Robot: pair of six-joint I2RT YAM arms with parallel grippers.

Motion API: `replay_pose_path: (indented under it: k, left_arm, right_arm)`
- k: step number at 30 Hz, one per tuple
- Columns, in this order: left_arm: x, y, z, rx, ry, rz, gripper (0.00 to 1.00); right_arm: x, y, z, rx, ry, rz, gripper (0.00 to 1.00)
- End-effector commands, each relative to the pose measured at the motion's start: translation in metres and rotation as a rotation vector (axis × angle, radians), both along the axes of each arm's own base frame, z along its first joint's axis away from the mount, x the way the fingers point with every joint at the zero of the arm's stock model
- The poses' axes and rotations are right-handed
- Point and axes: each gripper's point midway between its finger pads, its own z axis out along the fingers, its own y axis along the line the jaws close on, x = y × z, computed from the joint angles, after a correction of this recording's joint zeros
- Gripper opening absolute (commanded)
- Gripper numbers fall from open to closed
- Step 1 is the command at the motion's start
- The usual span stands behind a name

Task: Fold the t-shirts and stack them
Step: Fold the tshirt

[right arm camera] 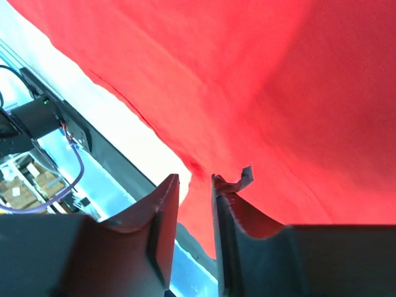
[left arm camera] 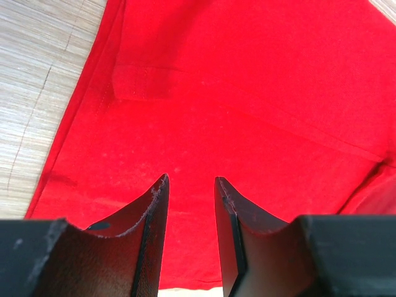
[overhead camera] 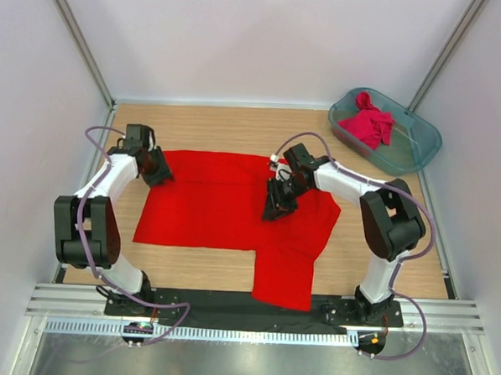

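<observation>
The bright red t-shirt (overhead camera: pixel 216 207) lies spread flat on the wooden table, with one part reaching down to the near edge (overhead camera: pixel 283 282). My left gripper (overhead camera: pixel 156 167) sits at the shirt's far left corner. In the left wrist view it (left arm camera: pixel 190 178) is open just above the red cloth (left arm camera: pixel 247 93), holding nothing. My right gripper (overhead camera: pixel 277 201) hovers over the middle right of the shirt. In the right wrist view it (right arm camera: pixel 195 176) is open with a narrow gap, and a small dark, bent strip sticks out at its right fingertip. The crimson-pink t-shirt (overhead camera: pixel 367 122) lies crumpled in the tub.
The translucent teal tub (overhead camera: pixel 408 154) stands at the back right corner. Bare wood (overhead camera: pixel 381 270) shows right of the shirt. White walls enclose the table on three sides, and a black base rail (overhead camera: pixel 227 304) runs along the near edge.
</observation>
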Motion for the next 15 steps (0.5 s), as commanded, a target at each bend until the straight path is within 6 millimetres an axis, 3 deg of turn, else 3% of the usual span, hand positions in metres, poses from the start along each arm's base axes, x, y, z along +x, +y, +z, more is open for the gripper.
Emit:
replay_pose_path:
  k: [1,5,9,15]
  left_arm:
    - [0.000,0.002,0.020,0.021,-0.055,-0.017,0.37]
    - [0.000,0.000,0.020,0.009,-0.051,-0.025,0.38]
    - [0.004,-0.001,0.025,0.006,-0.061,-0.025,0.38]
    - [0.013,0.010,0.028,0.077,-0.061,-0.040,0.40]
  right_arm:
    - [0.024,-0.021,0.045,0.068,-0.138,-0.075,0.36]
    - [0.066,-0.058,0.047,-0.038,-0.251,-0.250,0.57]
    - [0.117,-0.111,0.037,-0.251,-0.334,-0.446,0.58]
    - [0.178,-0.174,0.034,-0.359,-0.416,-0.677,0.57]
